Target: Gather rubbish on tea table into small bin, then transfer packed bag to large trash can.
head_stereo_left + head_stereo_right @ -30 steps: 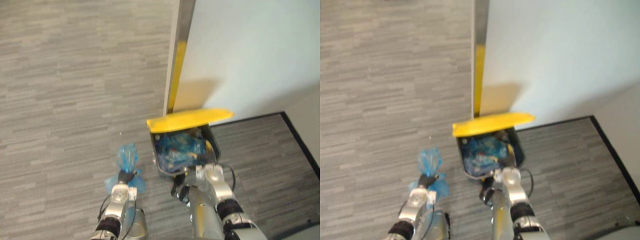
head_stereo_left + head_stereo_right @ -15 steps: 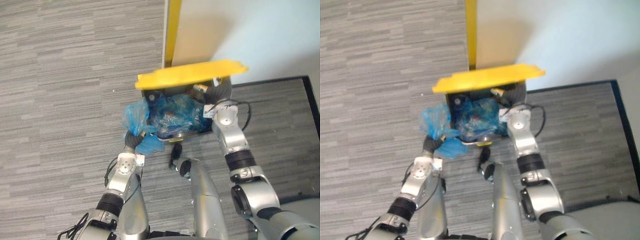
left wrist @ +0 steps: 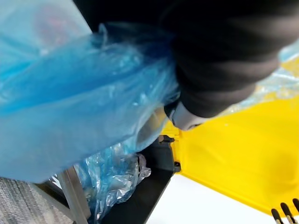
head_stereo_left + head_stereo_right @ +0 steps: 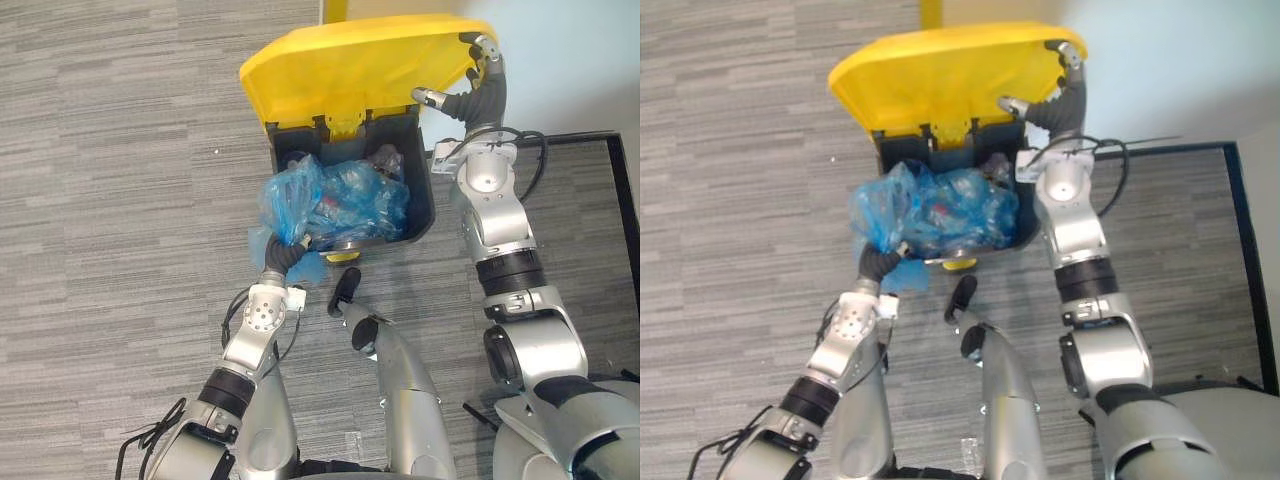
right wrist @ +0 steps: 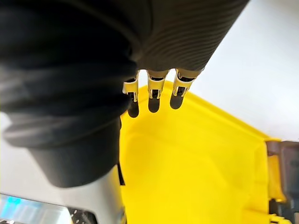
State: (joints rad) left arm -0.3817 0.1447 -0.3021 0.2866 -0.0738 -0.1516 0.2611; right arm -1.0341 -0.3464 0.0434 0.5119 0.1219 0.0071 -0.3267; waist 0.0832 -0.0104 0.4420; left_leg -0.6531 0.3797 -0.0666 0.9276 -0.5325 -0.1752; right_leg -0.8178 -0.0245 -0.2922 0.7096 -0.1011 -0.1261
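- The left hand (image 4: 283,258) has moved across to the trash can and is clenched round the bunched neck of the blue bag (image 4: 290,195). A tuft of blue plastic pokes out under the fist.
- The bag itself is puffed up above that hand, right at the front-left corner of the trash can (image 4: 425,215). It's leaning over the rim, partly above the opening, and from here I can't tell if it's resting on the rim.
- The can is dark-walled and already stuffed with more crumpled bluish plastic (image 4: 365,200).
- Its yellow lid (image 4: 350,65) is flipped up and back toward the pale wall (image 4: 570,60).
- The right hand (image 4: 478,85) is at the lid's right edge, fingers bent with their tips against it, thumb sticking out. It's propping the lid, not grabbing anything.
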